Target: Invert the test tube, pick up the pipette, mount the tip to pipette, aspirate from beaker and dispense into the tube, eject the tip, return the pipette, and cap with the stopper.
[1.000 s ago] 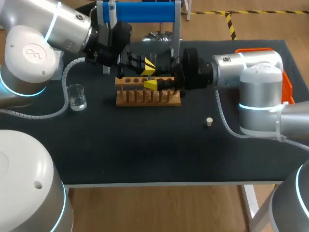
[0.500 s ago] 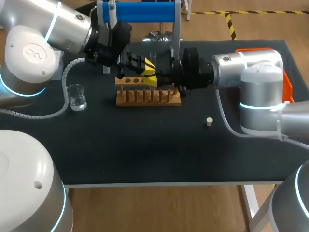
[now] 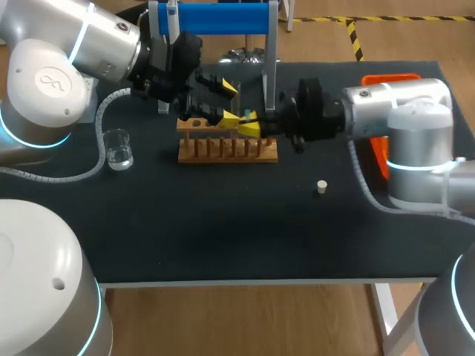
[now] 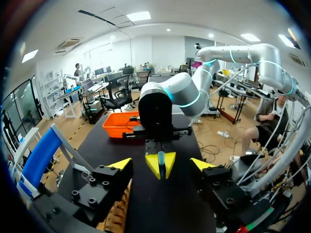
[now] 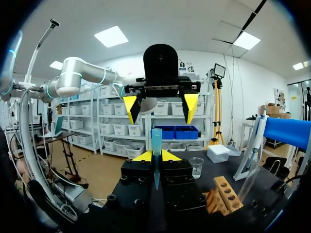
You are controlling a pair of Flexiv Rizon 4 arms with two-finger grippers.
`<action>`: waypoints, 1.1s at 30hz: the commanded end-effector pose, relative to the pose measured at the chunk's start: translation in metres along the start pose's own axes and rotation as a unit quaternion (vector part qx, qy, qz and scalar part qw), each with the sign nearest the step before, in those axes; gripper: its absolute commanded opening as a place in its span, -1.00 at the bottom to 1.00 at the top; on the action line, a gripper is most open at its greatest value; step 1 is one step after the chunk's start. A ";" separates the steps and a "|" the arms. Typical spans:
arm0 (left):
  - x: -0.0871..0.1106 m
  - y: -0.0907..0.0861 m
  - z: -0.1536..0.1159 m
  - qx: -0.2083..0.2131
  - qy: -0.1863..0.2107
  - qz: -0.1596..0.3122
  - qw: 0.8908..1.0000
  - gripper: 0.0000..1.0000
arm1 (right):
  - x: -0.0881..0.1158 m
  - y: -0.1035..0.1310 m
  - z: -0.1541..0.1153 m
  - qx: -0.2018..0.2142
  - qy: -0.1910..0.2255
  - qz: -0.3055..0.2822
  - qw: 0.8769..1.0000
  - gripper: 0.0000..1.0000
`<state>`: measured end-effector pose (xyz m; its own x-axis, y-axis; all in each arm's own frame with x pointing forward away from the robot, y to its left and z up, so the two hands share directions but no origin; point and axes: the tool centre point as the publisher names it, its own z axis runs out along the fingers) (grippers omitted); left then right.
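My right gripper [image 3: 249, 127] is shut on a slim blue tube [image 5: 155, 141] with a tapered end, just above the wooden rack [image 3: 226, 148]. My left gripper [image 3: 230, 102] faces it from the other side, open, its yellow fingertips [image 5: 130, 104] spread wide on either side of the tube without touching it. A clear glass tube [image 5: 250, 179] stands in the rack [image 5: 223, 194]. The beaker [image 3: 117, 148] sits left of the rack, and the small white stopper [image 3: 321, 187] lies to the rack's right. The pipette [image 3: 172, 15] hangs on the blue stand [image 3: 215, 18] behind.
An orange bin [image 3: 390, 77] stands at the table's right edge, partly hidden behind my right arm. The stand's metal post [image 3: 272, 52] rises close behind both grippers. Bare dark table lies in front of the rack.
My right gripper shut on the blue tube that the left was holding. The left gripper then opened wide. My right arm drew back a little to the right.
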<state>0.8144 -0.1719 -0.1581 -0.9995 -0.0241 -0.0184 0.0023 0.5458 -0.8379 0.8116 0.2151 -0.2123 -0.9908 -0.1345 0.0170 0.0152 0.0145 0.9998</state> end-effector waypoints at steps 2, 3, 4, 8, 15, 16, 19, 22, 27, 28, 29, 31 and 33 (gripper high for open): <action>0.000 0.000 0.000 -0.001 0.000 0.000 1.000 1.00 | 0.018 -0.007 -0.058 0.003 -0.007 0.003 1.000 -1.00; 0.000 0.000 0.000 -0.001 0.000 0.000 1.000 1.00 | 0.020 -0.009 -0.066 0.001 -0.009 0.005 1.000 -1.00; 0.000 0.000 0.000 -0.001 0.000 0.000 1.000 1.00 | 0.022 -0.011 -0.072 0.000 -0.011 0.007 1.000 -1.00; 0.000 0.000 0.000 -0.001 0.000 0.000 1.000 1.00 | 0.028 -0.020 -0.098 -0.004 -0.022 0.016 1.000 -1.00; 0.000 0.000 0.000 -0.001 0.000 0.000 1.000 1.00 | 0.039 -0.036 -0.121 0.008 -0.029 0.029 0.999 -1.00; 0.000 0.000 0.000 -0.001 0.000 0.000 1.000 1.00 | 0.040 -0.038 -0.124 0.008 -0.032 0.029 0.999 -1.00; 0.000 0.000 0.000 -0.001 0.000 0.000 1.000 1.00 | 0.041 -0.041 -0.132 0.004 -0.047 0.033 0.998 -1.00; 0.000 0.000 0.000 -0.001 0.000 0.000 1.000 1.00 | 0.041 -0.044 -0.137 0.001 -0.056 0.037 0.998 -1.00; 0.000 0.000 0.000 -0.001 0.000 0.000 1.000 1.00 | 0.045 -0.047 -0.141 0.003 -0.064 0.033 0.997 -1.00; 0.000 0.000 0.000 -0.001 0.000 0.000 1.000 1.00 | 0.046 -0.047 -0.141 0.003 -0.065 0.032 0.997 -1.00; 0.000 0.000 0.000 -0.001 0.000 0.000 1.000 1.00 | 0.046 -0.048 -0.142 0.003 -0.066 0.030 0.997 -1.00; 0.000 0.000 0.000 -0.001 0.000 0.000 1.000 1.00 | 0.047 -0.048 -0.143 0.001 -0.067 0.026 0.997 -1.00; 0.000 0.000 0.000 -0.001 0.000 0.000 1.000 1.00 | 0.047 -0.049 -0.144 -0.001 -0.068 0.024 0.997 -1.00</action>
<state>0.8144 -0.1720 -0.1581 -0.9995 -0.0241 -0.0185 0.0023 0.5457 -0.8380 0.7875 0.0672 -0.2586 -0.9978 -0.0050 0.0656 0.0655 0.0162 0.9977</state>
